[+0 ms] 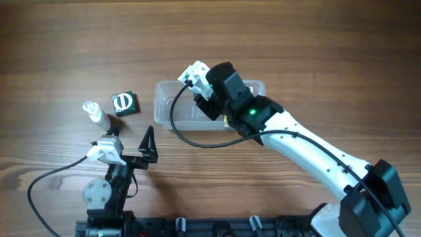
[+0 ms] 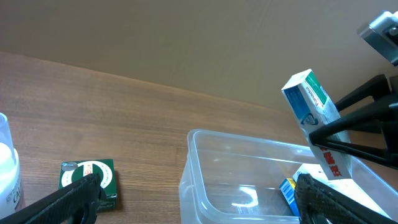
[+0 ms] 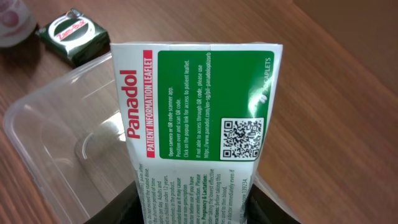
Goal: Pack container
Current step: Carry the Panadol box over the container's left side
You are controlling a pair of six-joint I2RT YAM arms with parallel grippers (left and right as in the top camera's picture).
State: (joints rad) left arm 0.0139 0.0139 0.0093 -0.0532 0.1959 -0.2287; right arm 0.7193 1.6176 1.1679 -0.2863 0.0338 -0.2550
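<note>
The clear plastic container (image 1: 172, 112) lies at the table's middle. My right gripper (image 1: 201, 84) is shut on a white and green Panadol box (image 1: 195, 74) and holds it tilted above the container's left part. In the right wrist view the box (image 3: 194, 118) fills the frame between the dark jaws of that gripper (image 3: 194, 208), with the container's rim (image 3: 43, 115) below it. The left wrist view shows the box (image 2: 311, 102) over the container (image 2: 208, 177), and a blue-edged box (image 2: 286, 194) lying inside. My left gripper (image 1: 150, 143) is open and holds nothing, in front of the container's left end.
A small green box (image 1: 124, 103) sits left of the container and shows again as the green box (image 2: 90, 177) by my left finger. A small white bottle (image 1: 96, 113) stands further left. Bare wooden table lies on all sides.
</note>
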